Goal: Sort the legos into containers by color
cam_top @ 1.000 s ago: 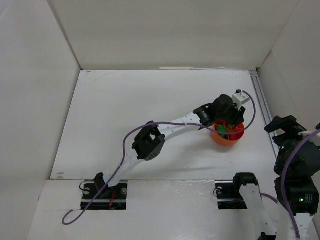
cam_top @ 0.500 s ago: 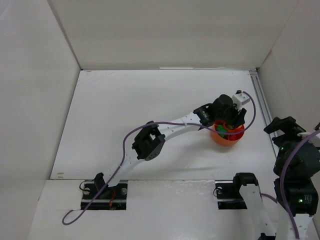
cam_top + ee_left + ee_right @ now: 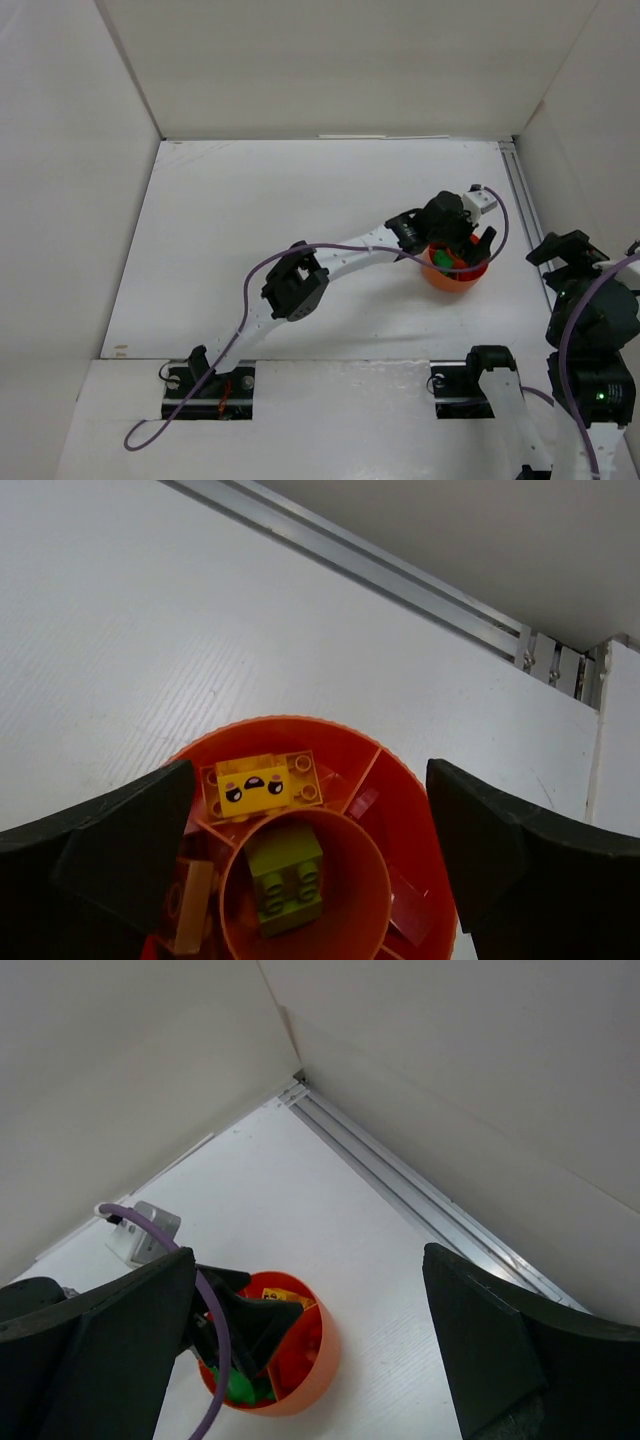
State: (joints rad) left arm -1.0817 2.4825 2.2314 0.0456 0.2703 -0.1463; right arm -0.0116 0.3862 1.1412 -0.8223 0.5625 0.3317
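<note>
The orange-red bowl (image 3: 458, 279) stands at the right of the white floor, and my left gripper (image 3: 462, 245) hangs right over it, open. In the left wrist view the bowl's rim (image 3: 300, 723) lies between my spread fingers (image 3: 120, 840), which hold nothing. A lime brick (image 3: 285, 878) lies in the round middle cup. A yellow brick with a face (image 3: 262, 783) fills the far compartment, an orange-brown piece (image 3: 190, 905) the left one, and red plates (image 3: 410, 905) the right one. Green legos (image 3: 235, 1385) show in the right wrist view. My right gripper (image 3: 565, 250) hovers open and empty to the bowl's right.
An aluminium rail (image 3: 520, 195) runs along the right wall just beyond the bowl. White walls close in the floor at the back and on both sides. The left arm's purple cable (image 3: 255, 280) loops over its elbow.
My left gripper's jaws have gone from shut to wide open above the bowl. The right arm has hardly moved.
</note>
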